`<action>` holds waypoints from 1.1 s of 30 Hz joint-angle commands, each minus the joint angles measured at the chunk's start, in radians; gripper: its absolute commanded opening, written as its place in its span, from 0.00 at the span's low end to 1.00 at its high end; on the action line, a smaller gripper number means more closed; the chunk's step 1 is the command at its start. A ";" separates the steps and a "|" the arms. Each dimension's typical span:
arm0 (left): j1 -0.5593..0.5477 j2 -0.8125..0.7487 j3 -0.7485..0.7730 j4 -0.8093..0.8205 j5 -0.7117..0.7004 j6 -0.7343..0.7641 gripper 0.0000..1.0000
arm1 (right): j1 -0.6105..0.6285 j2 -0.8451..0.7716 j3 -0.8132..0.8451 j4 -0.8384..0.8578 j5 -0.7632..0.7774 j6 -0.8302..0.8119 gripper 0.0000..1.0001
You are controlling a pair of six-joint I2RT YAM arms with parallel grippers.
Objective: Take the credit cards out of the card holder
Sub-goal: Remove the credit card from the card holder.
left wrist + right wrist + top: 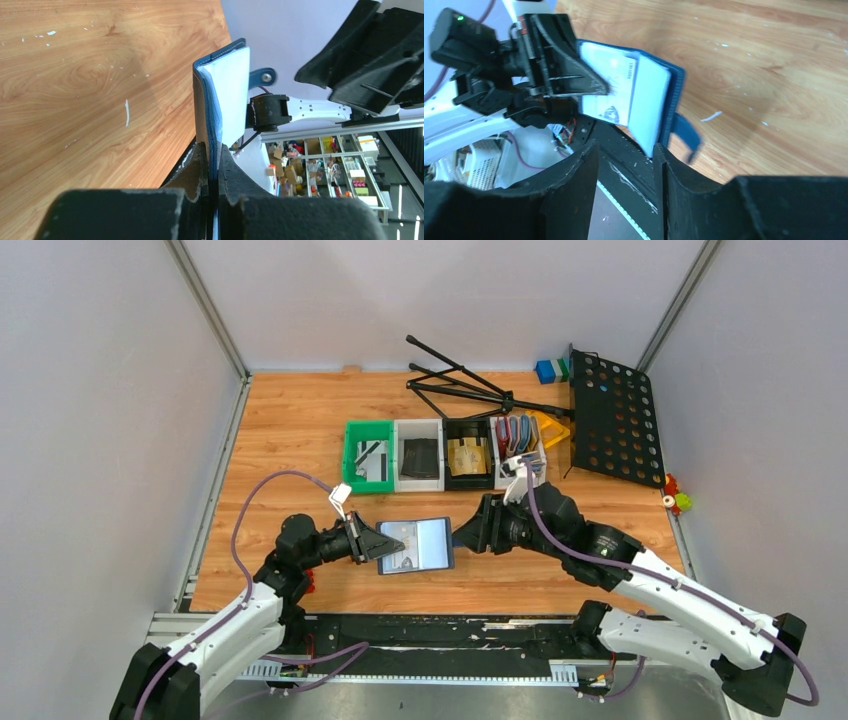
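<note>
The navy card holder [425, 545] is open with its pale blue-grey inside up, held above the table's near middle. My left gripper [392, 543] is shut on its left edge; the left wrist view shows the holder [222, 90] edge-on between the fingers [200, 167]. A pale printed card [611, 90] sits in its left pocket, and the clasp tab [686, 137] sticks up. My right gripper [458, 532] is open at the holder's right edge. In the right wrist view [626, 147] the holder's lower corner [651, 142] is at the right finger's tip.
A row of bins stands behind: green [352, 462] with a silver-grey card, white [420, 428] with dark cards, black [468, 427] with tan cards, and one with upright holders [520, 433]. A black perforated stand [615, 415] and tripod [470, 385] lie at the back right.
</note>
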 commanded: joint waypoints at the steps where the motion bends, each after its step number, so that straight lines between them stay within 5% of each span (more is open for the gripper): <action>1: 0.003 -0.009 0.051 0.015 -0.013 0.020 0.00 | -0.001 0.027 0.017 0.152 -0.184 -0.041 0.43; 6: 0.003 -0.012 0.056 0.015 -0.010 0.007 0.00 | 0.017 0.160 -0.031 0.401 -0.337 0.030 0.42; 13: 0.003 -0.024 0.044 0.065 0.011 -0.041 0.00 | 0.045 0.313 -0.003 0.446 -0.321 0.069 0.40; 29: 0.003 -0.005 0.022 0.287 0.065 -0.211 0.00 | -0.040 0.253 -0.151 0.543 -0.333 0.178 0.36; 33: 0.004 0.012 0.005 0.383 0.077 -0.268 0.00 | -0.055 0.234 -0.207 0.689 -0.396 0.234 0.35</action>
